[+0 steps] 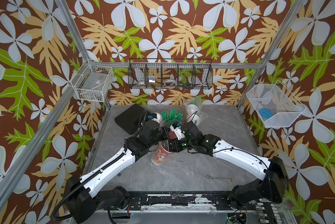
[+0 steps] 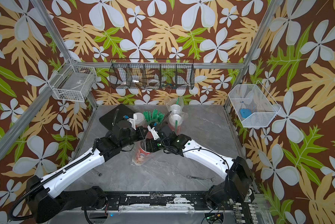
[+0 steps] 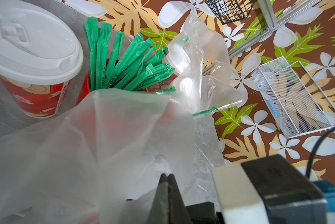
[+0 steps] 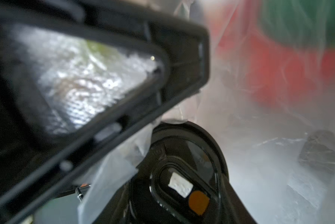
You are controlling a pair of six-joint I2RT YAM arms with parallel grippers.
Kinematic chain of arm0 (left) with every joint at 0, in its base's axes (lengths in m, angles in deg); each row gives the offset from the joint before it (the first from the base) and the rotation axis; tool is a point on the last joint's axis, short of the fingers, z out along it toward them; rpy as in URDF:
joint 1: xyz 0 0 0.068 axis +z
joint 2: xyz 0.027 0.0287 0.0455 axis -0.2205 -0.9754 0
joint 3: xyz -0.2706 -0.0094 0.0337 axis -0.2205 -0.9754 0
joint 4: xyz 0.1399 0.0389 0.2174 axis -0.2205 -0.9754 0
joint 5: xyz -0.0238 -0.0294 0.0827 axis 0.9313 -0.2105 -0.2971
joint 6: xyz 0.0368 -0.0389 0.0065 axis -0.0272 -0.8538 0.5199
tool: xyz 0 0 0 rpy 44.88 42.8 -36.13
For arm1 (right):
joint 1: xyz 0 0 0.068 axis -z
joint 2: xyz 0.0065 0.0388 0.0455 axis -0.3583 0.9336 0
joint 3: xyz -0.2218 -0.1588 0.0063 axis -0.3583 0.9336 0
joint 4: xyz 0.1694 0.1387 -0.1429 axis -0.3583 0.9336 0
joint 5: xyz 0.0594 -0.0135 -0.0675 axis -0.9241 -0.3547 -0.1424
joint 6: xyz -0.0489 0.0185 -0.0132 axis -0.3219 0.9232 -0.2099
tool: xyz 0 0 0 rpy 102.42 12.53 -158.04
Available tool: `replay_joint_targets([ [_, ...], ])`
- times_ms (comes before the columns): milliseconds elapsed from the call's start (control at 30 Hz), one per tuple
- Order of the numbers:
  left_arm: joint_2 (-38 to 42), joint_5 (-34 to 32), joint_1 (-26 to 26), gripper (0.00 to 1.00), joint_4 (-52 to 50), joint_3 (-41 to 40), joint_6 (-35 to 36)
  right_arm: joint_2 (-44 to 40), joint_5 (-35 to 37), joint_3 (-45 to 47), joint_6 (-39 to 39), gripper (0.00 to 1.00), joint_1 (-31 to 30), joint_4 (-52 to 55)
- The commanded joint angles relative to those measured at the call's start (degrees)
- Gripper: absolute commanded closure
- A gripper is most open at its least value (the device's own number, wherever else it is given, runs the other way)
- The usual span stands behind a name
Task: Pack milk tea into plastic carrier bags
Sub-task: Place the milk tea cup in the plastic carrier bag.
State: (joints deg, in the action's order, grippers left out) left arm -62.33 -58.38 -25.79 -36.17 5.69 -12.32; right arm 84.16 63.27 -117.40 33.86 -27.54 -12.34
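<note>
Milk tea is accounted for as 4 red cups. In both top views the black-lidded cup is seen mid-table inside a clear bag, directly below the point where both arms meet. The right gripper is placed at the cup's lid from the right. The left gripper is placed just behind the lid. A white-lidded cup is stood loose at the back, beside a red pot of green straws. 2 bagged cups with white lids are contained in a second bag just right of the pot.

In the left wrist view the left gripper's fingers are seen pressed fully together, with the clear bag's film pinched between them and spread in front of the pot.

The right wrist view is blurred. 2 fingers of the right gripper are seen, one on each side of the black lid, with bag film around both. The jaws are closed on the cup.

The table is noted as grey and marbled. A wrench is laid near its front right, and a black pad at its back left. The enclosure is lined with floral paper on an aluminium frame, and 3 wire baskets are hung on it.
</note>
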Motion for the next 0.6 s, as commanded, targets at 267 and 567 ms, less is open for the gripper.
replay_joint_targets([
  [267,2.71,1.77,0.20,1.00,5.79,-3.53,-2.21,-0.77,6.51,-5.62,-9.24,0.50,-1.82,23.84],
  [567,5.38,5.69,0.20,1.00,8.27,-7.87,-3.94,-1.49,10.64,-7.66,-9.81,0.46,-8.20,31.20],
])
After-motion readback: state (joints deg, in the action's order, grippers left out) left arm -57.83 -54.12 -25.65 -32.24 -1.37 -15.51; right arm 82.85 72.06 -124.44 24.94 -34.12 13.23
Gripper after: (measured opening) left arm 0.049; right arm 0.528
